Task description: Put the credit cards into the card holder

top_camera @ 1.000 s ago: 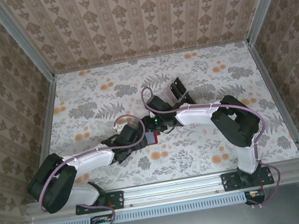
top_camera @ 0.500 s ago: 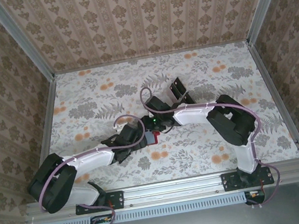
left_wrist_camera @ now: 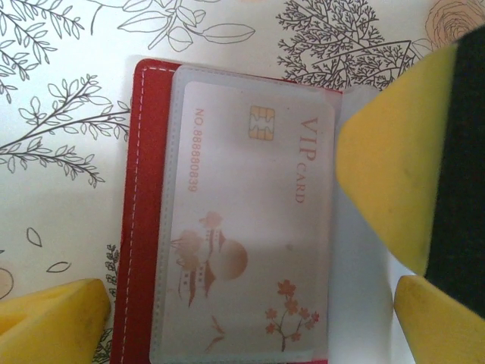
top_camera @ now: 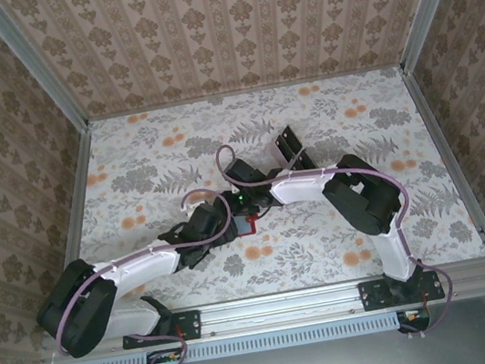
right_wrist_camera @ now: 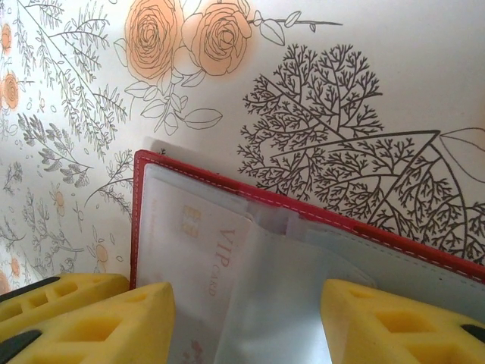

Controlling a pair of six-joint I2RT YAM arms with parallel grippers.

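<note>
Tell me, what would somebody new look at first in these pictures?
Probably the red wallet, lying open on the flowery table, with a pale VIP card tucked in its clear pocket. Next come the yellow fingers close beside it. From above, the left arm and right arm meet over it mid-table.
</note>
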